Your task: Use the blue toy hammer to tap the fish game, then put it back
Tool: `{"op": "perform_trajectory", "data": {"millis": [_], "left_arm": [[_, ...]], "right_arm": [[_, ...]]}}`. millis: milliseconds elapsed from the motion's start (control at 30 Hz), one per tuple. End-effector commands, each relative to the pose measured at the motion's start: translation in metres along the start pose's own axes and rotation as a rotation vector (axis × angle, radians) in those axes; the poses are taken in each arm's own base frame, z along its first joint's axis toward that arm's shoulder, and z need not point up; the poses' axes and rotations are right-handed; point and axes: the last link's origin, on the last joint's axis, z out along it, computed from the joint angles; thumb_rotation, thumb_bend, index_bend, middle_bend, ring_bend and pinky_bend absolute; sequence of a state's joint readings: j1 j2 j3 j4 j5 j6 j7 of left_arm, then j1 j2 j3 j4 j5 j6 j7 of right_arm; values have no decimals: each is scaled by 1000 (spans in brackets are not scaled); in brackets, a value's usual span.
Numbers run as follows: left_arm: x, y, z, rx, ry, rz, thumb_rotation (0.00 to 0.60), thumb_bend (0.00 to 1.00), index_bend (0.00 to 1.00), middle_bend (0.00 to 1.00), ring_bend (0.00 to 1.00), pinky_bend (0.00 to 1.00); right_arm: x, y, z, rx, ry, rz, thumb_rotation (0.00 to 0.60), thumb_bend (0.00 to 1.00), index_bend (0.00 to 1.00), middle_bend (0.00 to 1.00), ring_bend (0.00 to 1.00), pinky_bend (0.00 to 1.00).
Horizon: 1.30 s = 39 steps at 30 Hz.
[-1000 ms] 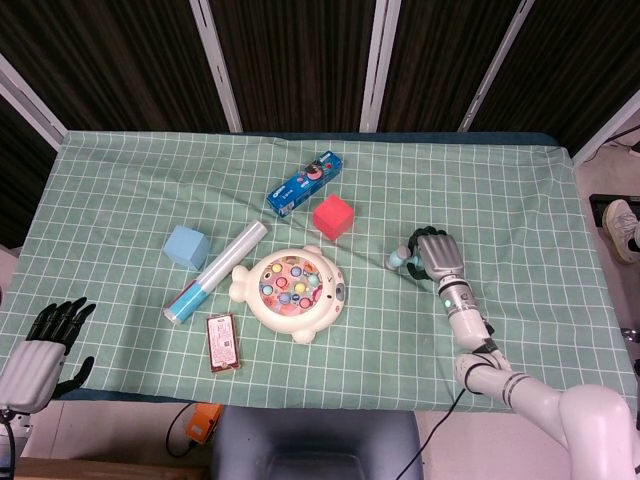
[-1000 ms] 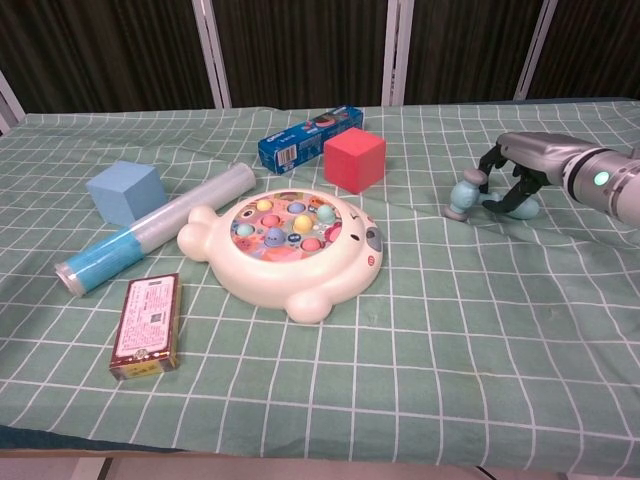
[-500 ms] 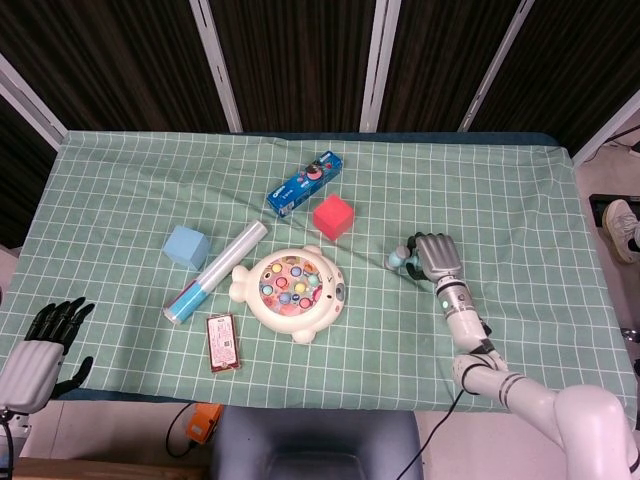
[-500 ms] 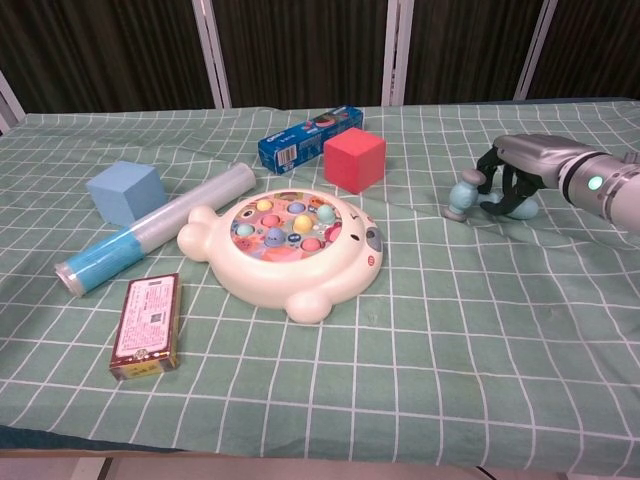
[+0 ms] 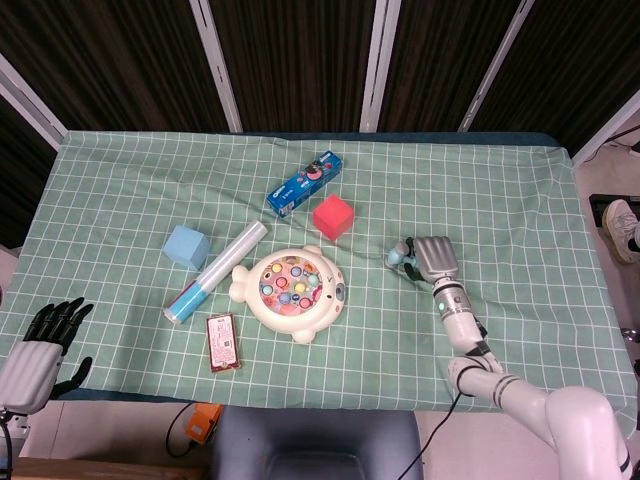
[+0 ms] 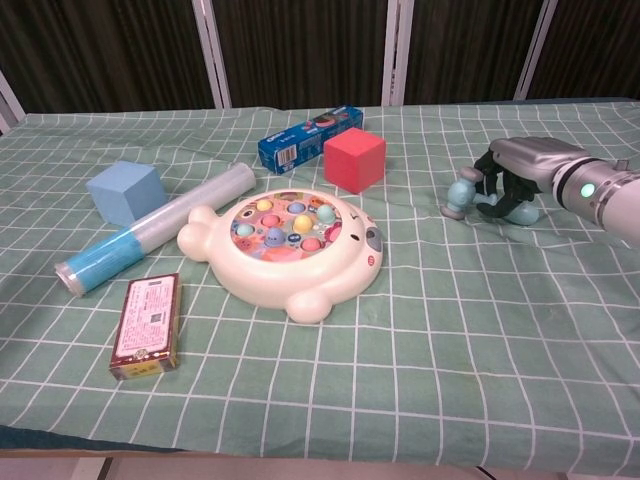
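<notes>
The blue toy hammer (image 6: 460, 193) lies on the green checked cloth, to the right of the white fish game (image 6: 290, 245). Its pale blue head (image 5: 398, 256) sticks out to the left of my right hand (image 6: 522, 165). That hand covers the handle from above, and its fingers curl down around it. The hammer still touches the cloth. In the head view my right hand (image 5: 435, 260) sits a short gap right of the fish game (image 5: 293, 290). My left hand (image 5: 40, 350) hangs off the table's near left corner with its fingers apart and holds nothing.
A red cube (image 5: 333, 216) and a blue snack box (image 5: 305, 183) stand behind the fish game. A light blue cube (image 5: 187, 246), a clear tube (image 5: 215, 272) and a small card box (image 5: 222, 343) lie to its left.
My right hand has sunk lower onto the hammer handle and its fingers have curled tighter around it. The hammer has barely shifted. My left hand has not moved.
</notes>
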<state>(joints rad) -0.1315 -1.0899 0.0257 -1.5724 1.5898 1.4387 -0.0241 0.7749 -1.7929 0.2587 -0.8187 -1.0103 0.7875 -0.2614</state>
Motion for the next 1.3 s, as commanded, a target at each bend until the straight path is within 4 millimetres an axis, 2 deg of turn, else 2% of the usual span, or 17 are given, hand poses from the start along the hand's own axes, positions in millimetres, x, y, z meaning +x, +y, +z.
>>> {"op": "perform_trajectory", "data": {"millis": [33, 300, 567, 667, 933, 1067, 1167, 1300], "left_arm": [[0, 0, 0, 0, 0, -1, 600, 409, 0, 13, 0, 63], [2, -1, 1, 7, 8, -3, 600, 412, 0, 13, 0, 63], [1, -1, 0, 6, 10, -1, 600, 413, 0, 13, 0, 63], [2, -1, 0, 6, 12, -2, 600, 413, 0, 13, 0, 63], [3, -2, -1, 9, 21, -7, 600, 413, 0, 13, 0, 63], [4, -1, -1, 7, 26, -8, 600, 414, 0, 13, 1, 64], [5, -2, -2, 7, 31, -10, 600, 414, 0, 13, 2, 63], [6, -3, -3, 7, 35, -15, 600, 413, 0, 13, 3, 63]], "right_arm": [[-2, 0, 0, 1, 1, -16, 600, 546, 945, 703, 727, 754], [-9, -2, 1, 1, -9, -24, 600, 546, 964, 739, 766, 783], [-4, 0, 0, 11, 16, -18, 600, 548, 975, 758, 786, 799], [5, 0, -1, 29, 43, -11, 600, 549, 976, 760, 787, 800], [48, -12, -19, 117, 136, -9, 600, 549, 976, 760, 787, 800], [67, -35, -32, 191, 155, -46, 600, 549, 975, 760, 787, 800], [80, -70, -48, 289, 162, -106, 600, 549, 976, 760, 787, 799], [88, -116, -67, 398, 156, -210, 600, 549, 976, 759, 787, 799]]}}
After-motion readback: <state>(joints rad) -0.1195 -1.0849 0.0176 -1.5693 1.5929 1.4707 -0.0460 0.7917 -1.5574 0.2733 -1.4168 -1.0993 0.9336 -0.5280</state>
